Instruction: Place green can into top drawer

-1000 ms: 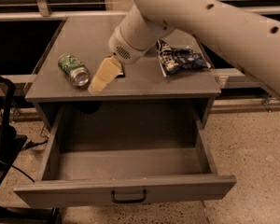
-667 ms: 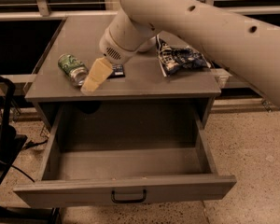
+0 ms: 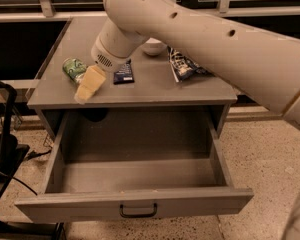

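The green can [image 3: 73, 68] is seen lying on its side at the left of the tabletop [image 3: 160, 90], above the top drawer [image 3: 135, 203], which is pulled open. The pincer [image 3: 88, 88] is held just right of the can. Whether it is open or closed cannot be told.

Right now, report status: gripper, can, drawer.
Gripper low over cabinet top, beside green can. Can on its side, not lifted. Drawer open below. Snack bar close on gripper's other side.
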Tool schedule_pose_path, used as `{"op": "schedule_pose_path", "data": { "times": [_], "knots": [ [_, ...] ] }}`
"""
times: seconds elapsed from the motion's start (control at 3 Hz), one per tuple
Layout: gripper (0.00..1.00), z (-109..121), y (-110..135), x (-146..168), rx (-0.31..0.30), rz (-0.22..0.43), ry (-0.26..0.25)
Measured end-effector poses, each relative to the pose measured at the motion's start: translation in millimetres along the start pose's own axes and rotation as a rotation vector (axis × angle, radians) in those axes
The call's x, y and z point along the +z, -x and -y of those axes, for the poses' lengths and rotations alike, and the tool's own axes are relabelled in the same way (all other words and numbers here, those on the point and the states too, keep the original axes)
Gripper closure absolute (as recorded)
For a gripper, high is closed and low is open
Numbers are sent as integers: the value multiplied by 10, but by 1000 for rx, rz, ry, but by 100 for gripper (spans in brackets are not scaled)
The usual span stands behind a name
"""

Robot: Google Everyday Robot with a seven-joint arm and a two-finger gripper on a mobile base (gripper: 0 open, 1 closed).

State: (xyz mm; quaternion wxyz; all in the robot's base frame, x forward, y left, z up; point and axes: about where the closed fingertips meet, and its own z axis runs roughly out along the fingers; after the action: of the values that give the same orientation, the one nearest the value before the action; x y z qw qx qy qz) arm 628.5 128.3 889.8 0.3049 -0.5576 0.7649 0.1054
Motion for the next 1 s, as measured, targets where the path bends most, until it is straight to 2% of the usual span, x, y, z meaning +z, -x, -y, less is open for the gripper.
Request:
{"op": "schedule_pose_path", "data": {
  "times": [0.67, 1.0],
  "knots": [
    [0, 43, 27, 316, 98, 22, 44],
    [0, 39, 88, 392, 128, 60, 67]
  ]
}}
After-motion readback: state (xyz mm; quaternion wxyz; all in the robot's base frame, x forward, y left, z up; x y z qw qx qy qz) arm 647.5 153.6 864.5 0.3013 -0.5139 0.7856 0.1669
